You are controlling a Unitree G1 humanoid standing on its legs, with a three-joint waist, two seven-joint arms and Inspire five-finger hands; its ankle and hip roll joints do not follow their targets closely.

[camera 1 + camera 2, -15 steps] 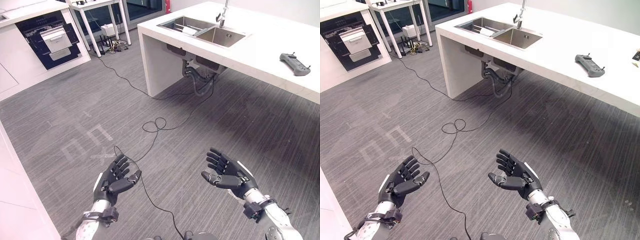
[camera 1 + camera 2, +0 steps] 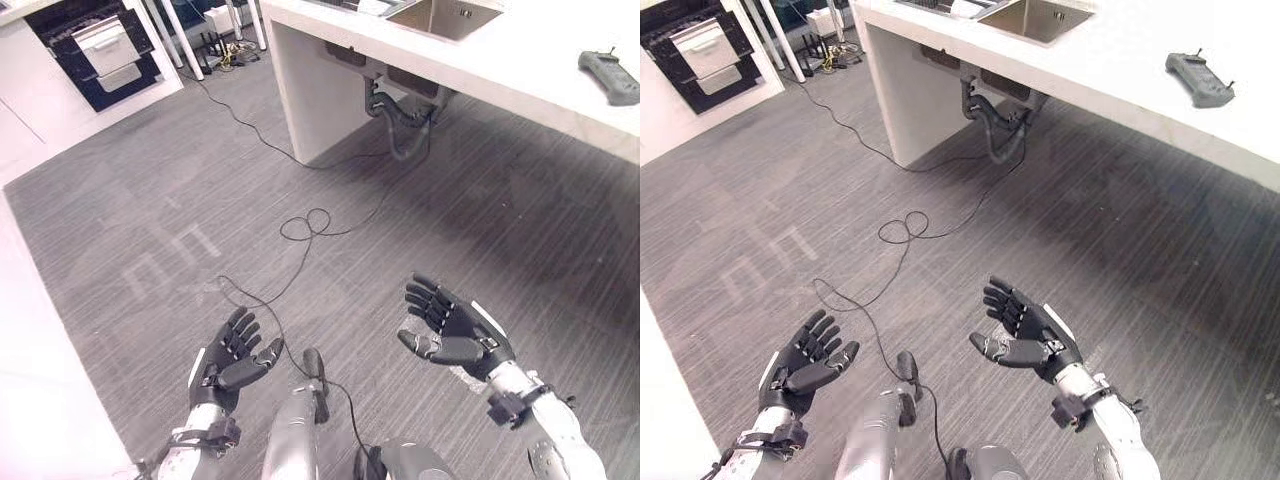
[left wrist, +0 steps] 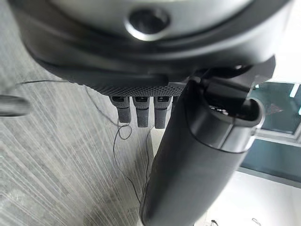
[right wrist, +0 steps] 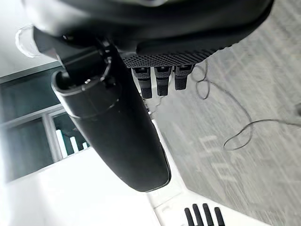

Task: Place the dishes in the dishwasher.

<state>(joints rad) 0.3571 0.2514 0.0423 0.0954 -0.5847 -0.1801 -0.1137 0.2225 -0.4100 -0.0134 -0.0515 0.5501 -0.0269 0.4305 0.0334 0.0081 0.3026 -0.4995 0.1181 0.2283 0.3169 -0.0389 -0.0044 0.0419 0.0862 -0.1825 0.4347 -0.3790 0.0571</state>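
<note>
The dishwasher (image 2: 98,52) stands closed in the white cabinets at the far left, with a pale towel hung on its handle. Across the floor, the sink (image 2: 1038,18) is set in the white island counter (image 2: 520,60); something white (image 2: 966,8) lies in its left basin, too cut off to identify. My left hand (image 2: 232,358) and right hand (image 2: 452,333) are held low over the grey floor, palms facing each other, fingers straight, both empty. In the wrist views the left hand (image 3: 202,141) and the right hand (image 4: 113,127) also hold nothing.
A grey handheld controller (image 2: 610,78) lies on the island counter. Drain pipes (image 2: 400,115) hang under the sink. A white-legged table (image 2: 190,40) stands beside the dishwasher. A white counter edge (image 2: 30,380) runs close along my left.
The whole picture has shifted, so the camera has tipped down and moved nearer the island. Both hands keep the same open, palm-inward pose.
</note>
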